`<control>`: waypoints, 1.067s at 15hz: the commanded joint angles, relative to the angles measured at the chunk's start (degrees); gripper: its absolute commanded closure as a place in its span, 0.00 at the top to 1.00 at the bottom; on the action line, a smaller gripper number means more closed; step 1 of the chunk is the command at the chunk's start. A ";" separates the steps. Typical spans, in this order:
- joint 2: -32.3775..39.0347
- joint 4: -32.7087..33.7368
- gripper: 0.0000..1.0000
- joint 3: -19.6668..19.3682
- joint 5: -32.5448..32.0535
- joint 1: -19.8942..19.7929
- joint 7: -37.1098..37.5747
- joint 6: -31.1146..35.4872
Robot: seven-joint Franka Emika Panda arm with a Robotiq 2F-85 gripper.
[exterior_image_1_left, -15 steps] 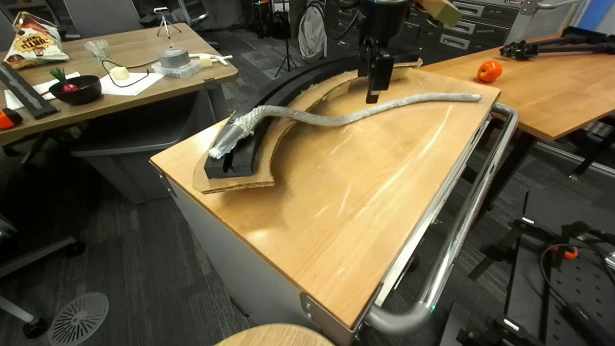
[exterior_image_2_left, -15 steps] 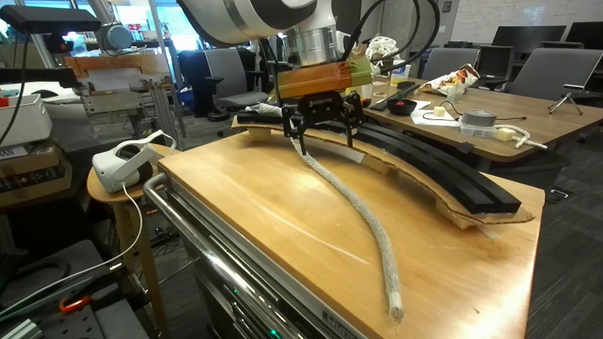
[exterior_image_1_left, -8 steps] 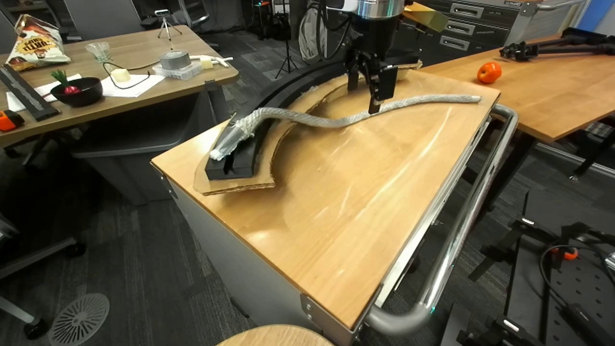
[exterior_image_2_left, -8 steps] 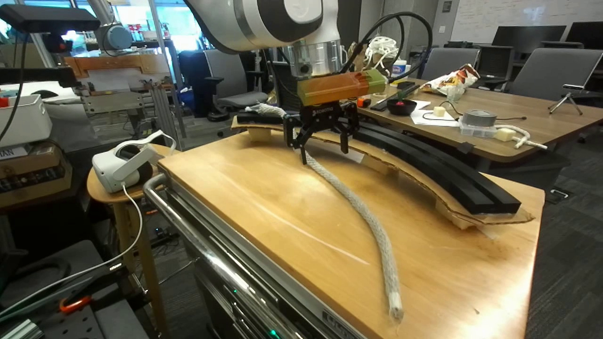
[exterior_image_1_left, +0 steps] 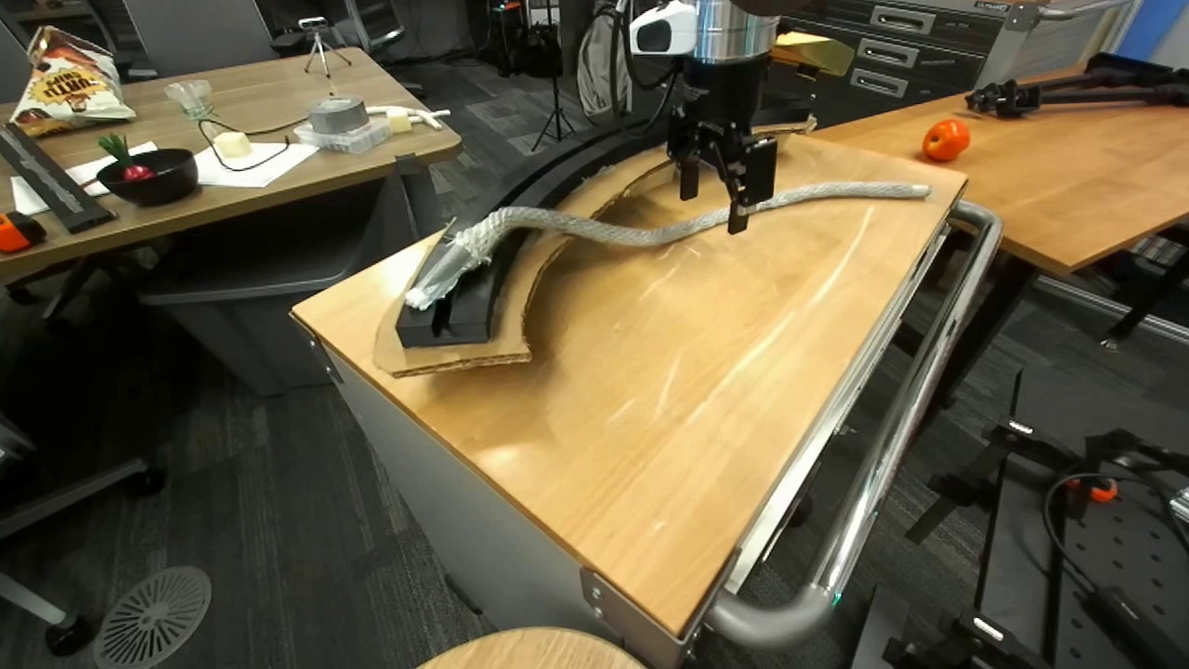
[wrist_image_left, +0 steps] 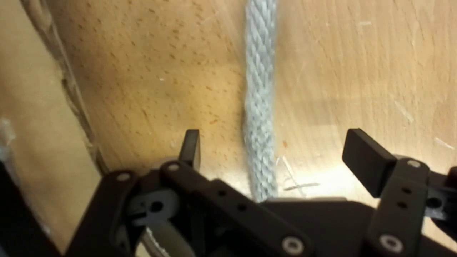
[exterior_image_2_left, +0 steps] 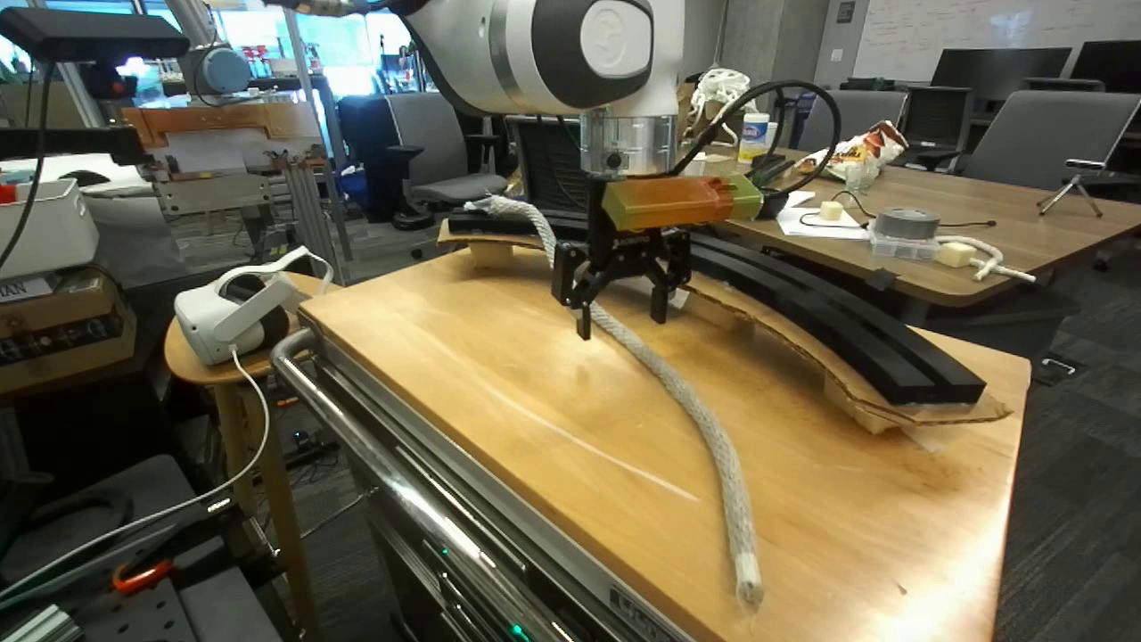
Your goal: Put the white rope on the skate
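The white rope [exterior_image_1_left: 632,234] has its taped, wrapped end on the near end of the black curved skate [exterior_image_1_left: 469,321]. From there it bends over the cardboard and runs along the wooden top to a free end. In an exterior view that free end of the white rope [exterior_image_2_left: 744,535] points toward the front edge, while the skate [exterior_image_2_left: 856,325] arcs behind. My gripper [exterior_image_2_left: 621,316] hangs low over the middle of the rope, its fingers wide apart. Seen from the wrist, the rope [wrist_image_left: 260,89] passes between the fingertips of the gripper [wrist_image_left: 276,153], touching neither.
Cardboard [wrist_image_left: 43,107] under the skate borders the gripper's left side in the wrist view. A chrome rail [exterior_image_1_left: 892,446] runs along the cart's edge. A neighbouring table [exterior_image_2_left: 998,232] stands behind the skate, and a white headset [exterior_image_2_left: 223,321] lies on a stool.
My gripper has come down toward the tabletop over the rope, turning slightly and staying wide open. The rope and the skate have not moved.
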 commanded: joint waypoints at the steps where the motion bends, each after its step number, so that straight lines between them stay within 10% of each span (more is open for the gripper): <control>1: 2.43 3.88 1.00 0.49 1.76 -1.25 -2.58 -3.76; 6: 3.99 6.47 0.99 0.59 1.88 -1.66 -2.54 -7.01; 16: 6.45 11.15 0.15 0.61 1.08 -0.85 -0.03 -11.34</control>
